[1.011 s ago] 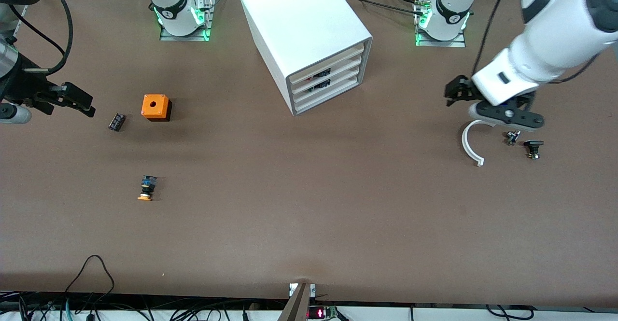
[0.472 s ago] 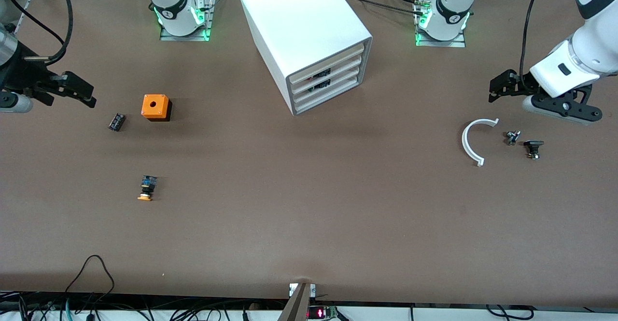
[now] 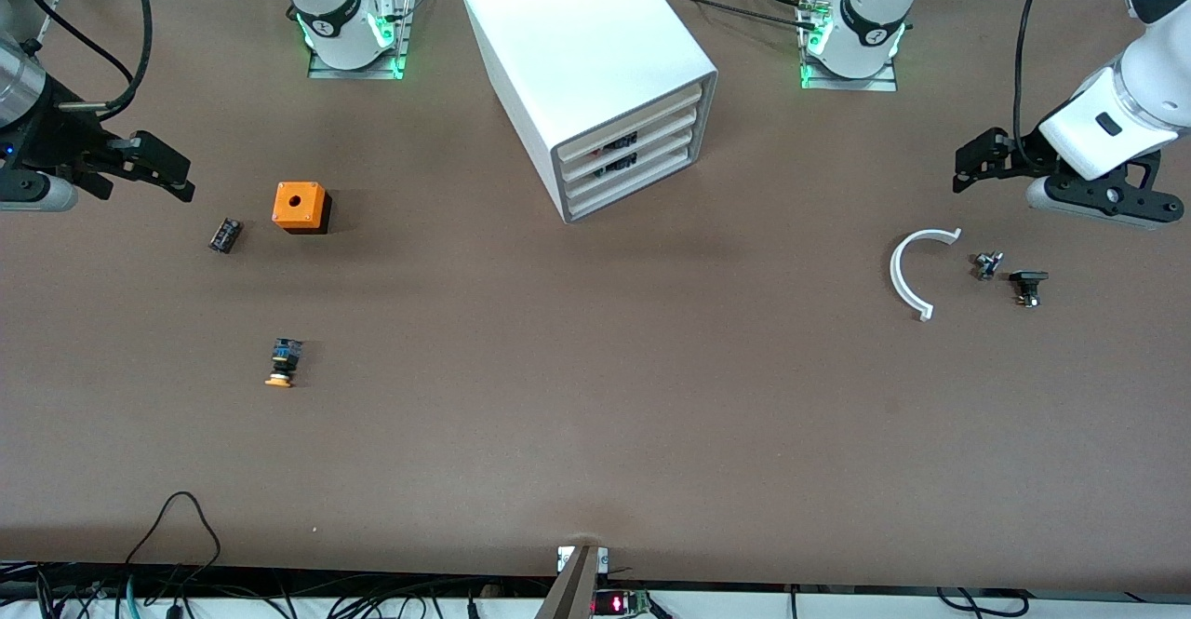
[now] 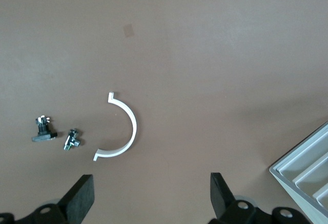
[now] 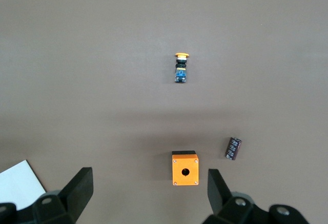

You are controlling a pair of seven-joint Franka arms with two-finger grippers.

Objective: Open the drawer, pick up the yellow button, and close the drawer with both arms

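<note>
The white cabinet stands mid-table by the robot bases. Its top drawer is shut, level with the three below it. The button, with its orange cap and black-and-blue body, lies on the bare table toward the right arm's end, nearer the front camera than the orange cube; it also shows in the right wrist view. My right gripper is open and empty over the table's right-arm end. My left gripper is open and empty over the left-arm end.
An orange cube with a round hole and a small black component lie near the right gripper. A white arc piece and two small dark parts lie below the left gripper. Cables run along the front edge.
My left arm has swung away from over the white arc, outward toward the table's left-arm end. My right gripper has shifted slightly. The button and drawer have not moved.
</note>
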